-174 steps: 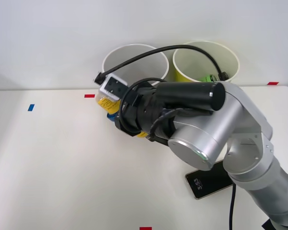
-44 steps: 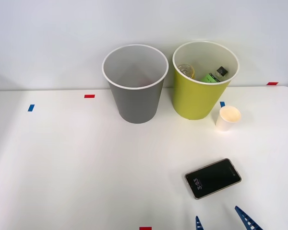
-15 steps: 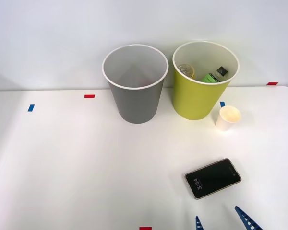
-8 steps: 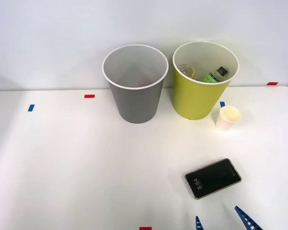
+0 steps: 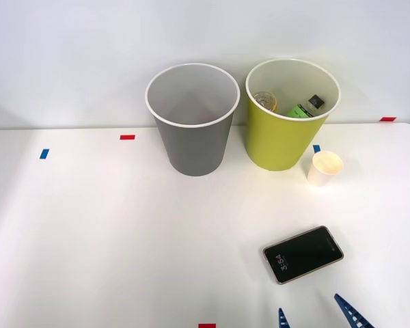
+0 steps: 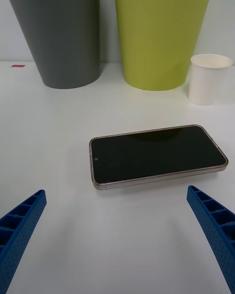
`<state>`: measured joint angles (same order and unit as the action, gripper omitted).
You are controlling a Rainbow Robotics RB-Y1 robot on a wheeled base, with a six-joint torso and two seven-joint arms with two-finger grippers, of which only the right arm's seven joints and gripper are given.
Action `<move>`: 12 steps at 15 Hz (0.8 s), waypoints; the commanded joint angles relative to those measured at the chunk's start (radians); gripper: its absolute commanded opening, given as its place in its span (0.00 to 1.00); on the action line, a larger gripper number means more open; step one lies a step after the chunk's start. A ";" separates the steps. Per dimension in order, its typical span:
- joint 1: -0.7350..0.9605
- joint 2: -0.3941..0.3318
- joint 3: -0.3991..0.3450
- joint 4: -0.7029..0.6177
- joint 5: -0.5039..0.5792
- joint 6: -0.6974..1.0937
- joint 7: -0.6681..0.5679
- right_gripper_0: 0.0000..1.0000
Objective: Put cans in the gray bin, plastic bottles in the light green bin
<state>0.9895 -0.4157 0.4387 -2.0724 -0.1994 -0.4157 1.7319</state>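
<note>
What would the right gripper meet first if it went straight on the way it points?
Probably the phone, lying flat between the open right gripper and the bins; if it passed above it, the light green bin. Height is unclear.

The round grey plastic bin (image 5: pixel 193 140) and its yellow-green plastic twin (image 5: pixel 281 140) look smooth and matt. The black phone's (image 6: pixel 155 154) glass is glossy; the white table (image 5: pixel 109 232) matt.

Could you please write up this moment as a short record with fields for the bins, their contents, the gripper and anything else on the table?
gray bin: upright, nothing seen inside
light green bin: upright, beside the gray one
plastic bottles: green one with black cap and a second bottle lie inside the green bin
right gripper: open, holding nothing, near the phone
phone: flat on the table, screen up
paper cup: upright beside the green bin
</note>
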 commanded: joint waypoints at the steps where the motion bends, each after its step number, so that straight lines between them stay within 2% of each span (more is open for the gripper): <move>1: 0.000 0.000 0.000 0.000 0.000 0.000 0.000 1.00; 12: 0.000 0.000 0.000 0.000 0.000 0.000 0.000 1.00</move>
<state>0.9895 -0.4157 0.4387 -2.0724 -0.1994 -0.4157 1.7319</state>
